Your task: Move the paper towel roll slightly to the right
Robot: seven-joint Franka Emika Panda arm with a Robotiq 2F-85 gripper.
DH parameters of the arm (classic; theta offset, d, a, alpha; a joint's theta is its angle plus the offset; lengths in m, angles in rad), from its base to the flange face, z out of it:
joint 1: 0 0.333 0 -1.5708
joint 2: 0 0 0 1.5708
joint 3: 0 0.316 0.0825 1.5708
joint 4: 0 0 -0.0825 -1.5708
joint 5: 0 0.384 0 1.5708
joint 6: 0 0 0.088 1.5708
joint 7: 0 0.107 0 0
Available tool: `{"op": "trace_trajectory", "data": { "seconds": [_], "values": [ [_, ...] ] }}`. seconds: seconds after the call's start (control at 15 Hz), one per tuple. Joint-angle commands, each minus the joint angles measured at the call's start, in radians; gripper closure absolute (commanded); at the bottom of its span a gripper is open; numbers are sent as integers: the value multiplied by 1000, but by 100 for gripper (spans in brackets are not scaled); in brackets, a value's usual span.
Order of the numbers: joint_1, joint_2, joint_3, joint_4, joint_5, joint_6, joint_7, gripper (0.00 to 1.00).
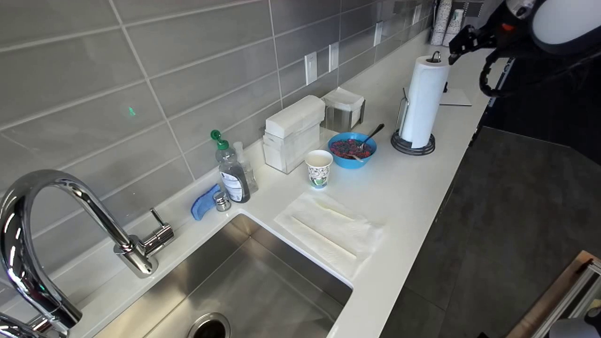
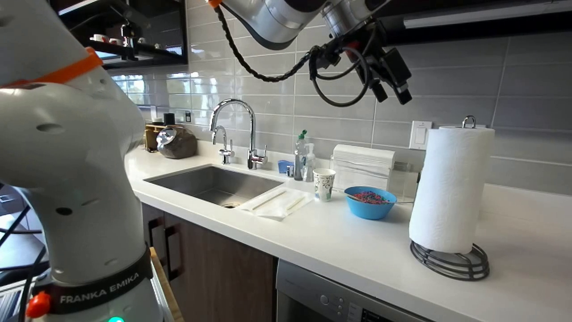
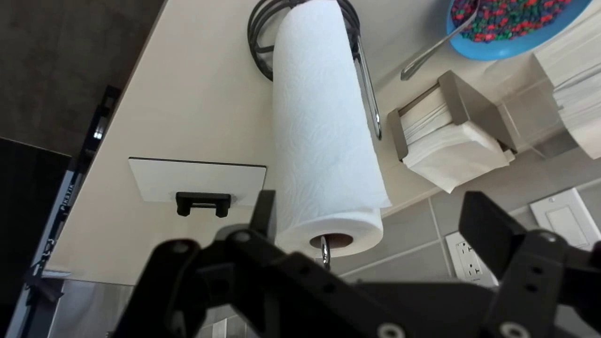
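White countertop (image 2: 313,237) supports the paper towel roll (image 2: 451,192), upright on its dark holder (image 1: 414,149); the gripper (image 2: 393,95) hangs higher, clear of the roll; fingers (image 3: 486,225) spread wide, holding nothing.

the tall white paper towel roll (image 2: 452,190) stands upright.
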Motion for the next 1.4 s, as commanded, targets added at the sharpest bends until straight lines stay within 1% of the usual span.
{"op": "trace_trajectory", "data": {
  "seconds": [0.0,0.07,0.13,0.2,0.33,0.53,0.6,0.67,0.87,0.93,1.07,1.13,1.33],
  "values": [
    [-69,140,71,99,-55,74,138,0],
    [-100,169,100,128,-88,68,188,0],
    [-131,191,129,156,-133,29,249,0],
    [-50,127,53,94,-79,48,153,0],
    [-70,171,71,131,-124,46,217,0],
    [-75,189,72,148,-132,46,227,0],
    [-85,214,72,164,-151,68,237,0],
    [-76,244,57,189,-146,71,221,0],
    [-65,317,19,245,-166,137,187,0],
    [-122,337,57,258,-202,183,197,0],
    [-124,394,45,289,-223,260,167,0],
    [-155,418,59,306,-281,290,197,0],
    [-179,480,56,354,-357,317,228,0]
  ]
}}
